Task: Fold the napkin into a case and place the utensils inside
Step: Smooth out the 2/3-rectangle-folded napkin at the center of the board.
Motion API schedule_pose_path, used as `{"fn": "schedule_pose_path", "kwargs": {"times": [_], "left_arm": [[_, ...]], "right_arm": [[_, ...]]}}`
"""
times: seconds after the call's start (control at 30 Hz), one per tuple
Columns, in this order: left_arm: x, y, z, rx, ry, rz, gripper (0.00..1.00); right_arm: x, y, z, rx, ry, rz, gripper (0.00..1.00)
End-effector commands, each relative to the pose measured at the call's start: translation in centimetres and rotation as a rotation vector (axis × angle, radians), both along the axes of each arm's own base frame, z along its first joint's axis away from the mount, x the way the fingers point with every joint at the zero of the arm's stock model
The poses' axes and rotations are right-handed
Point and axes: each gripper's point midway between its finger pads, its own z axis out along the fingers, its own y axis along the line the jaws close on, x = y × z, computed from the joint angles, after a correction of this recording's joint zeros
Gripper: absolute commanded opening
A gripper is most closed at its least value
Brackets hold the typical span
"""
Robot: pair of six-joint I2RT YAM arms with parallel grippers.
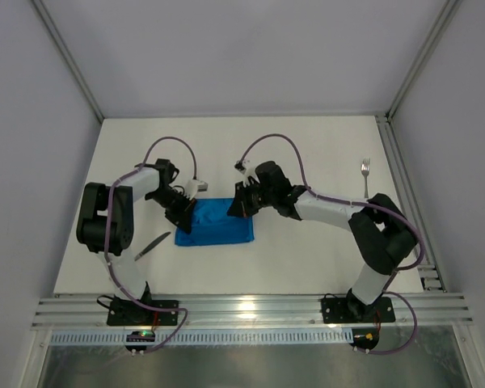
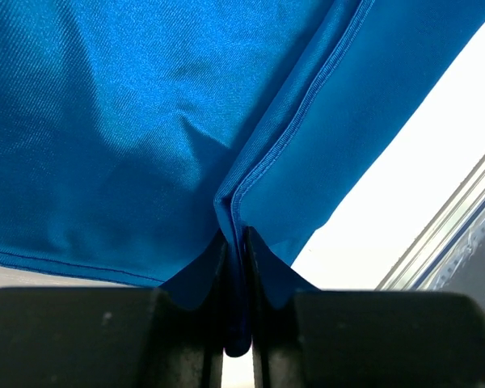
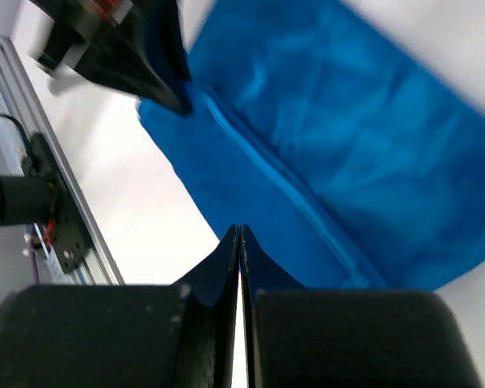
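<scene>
The bright blue napkin (image 1: 216, 223) lies folded on the white table between my two grippers. My left gripper (image 1: 186, 215) is at its left end. In the left wrist view the left gripper (image 2: 237, 242) is shut on a hemmed fold of the napkin (image 2: 129, 121). My right gripper (image 1: 242, 205) is over the napkin's far right corner. In the right wrist view the right gripper (image 3: 240, 232) is shut, its tips at the napkin's (image 3: 331, 137) near edge, with no cloth seen between them. The silver fork (image 1: 365, 173) lies far right. The dark grey knife (image 1: 151, 245) lies left of the napkin.
Aluminium rails (image 1: 242, 309) run along the table's near edge and a rail (image 1: 404, 194) runs down its right side. White walls enclose the back and both sides. The left gripper's fingers (image 3: 137, 61) show in the right wrist view at the napkin's far end.
</scene>
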Motion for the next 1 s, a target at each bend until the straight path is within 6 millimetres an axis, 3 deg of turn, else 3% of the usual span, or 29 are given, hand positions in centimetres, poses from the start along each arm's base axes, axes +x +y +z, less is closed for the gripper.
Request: {"fn": "schedule_pose_path", "kwargs": {"times": [0.0, 0.1, 0.27, 0.4, 0.47, 0.57, 0.63, 0.7, 0.73, 0.77, 0.83, 0.9, 0.97], "left_arm": [[0.6, -0.4, 0.4, -0.017, -0.027, 0.010, 0.15], [0.6, -0.3, 0.4, -0.011, -0.032, 0.013, 0.18], [1.1, -0.1, 1.1, 0.005, -0.069, 0.026, 0.41], [2.6, -0.1, 3.6, -0.023, -0.168, 0.073, 0.50], [3.6, 0.0, 5.4, -0.037, -0.247, 0.097, 0.61], [4.6, 0.5, 7.2, -0.050, -0.315, 0.153, 0.65], [5.9, 1.0, 8.0, -0.058, -0.369, 0.197, 0.62], [6.1, 0.6, 8.8, -0.089, -0.392, 0.218, 0.52], [5.7, 0.4, 8.8, -0.096, -0.385, 0.207, 0.33], [5.4, 0.5, 8.4, -0.065, -0.385, 0.194, 0.25], [3.5, 0.4, 5.8, 0.064, -0.353, 0.088, 0.12], [1.2, -0.4, 3.3, 0.120, -0.299, -0.010, 0.10], [1.2, 0.0, 1.9, 0.165, -0.301, -0.015, 0.14]], "right_arm": [[-2.0, -0.3, -3.5, 0.012, 0.099, 0.014, 0.04], [-2.2, -1.0, -5.8, -0.030, 0.131, -0.008, 0.04], [-2.4, -2.1, -8.9, -0.106, 0.192, -0.050, 0.04], [-2.8, -3.0, -10.4, -0.139, 0.234, -0.082, 0.04], [-3.0, -3.2, -10.7, -0.149, 0.241, -0.090, 0.04], [-3.0, -3.3, -10.8, -0.152, 0.244, -0.089, 0.04], [-2.9, -3.1, -10.6, -0.150, 0.242, -0.084, 0.04], [-2.8, -3.1, -10.6, -0.152, 0.240, -0.087, 0.04], [-2.7, -3.1, -10.6, -0.152, 0.239, -0.086, 0.04], [-2.8, -3.1, -10.6, -0.155, 0.238, -0.087, 0.04], [-2.8, -3.3, -10.8, -0.160, 0.240, -0.090, 0.04], [-2.9, -3.3, -10.8, -0.162, 0.241, -0.088, 0.04], [-2.8, -3.3, -10.8, -0.159, 0.242, -0.090, 0.04]]}}
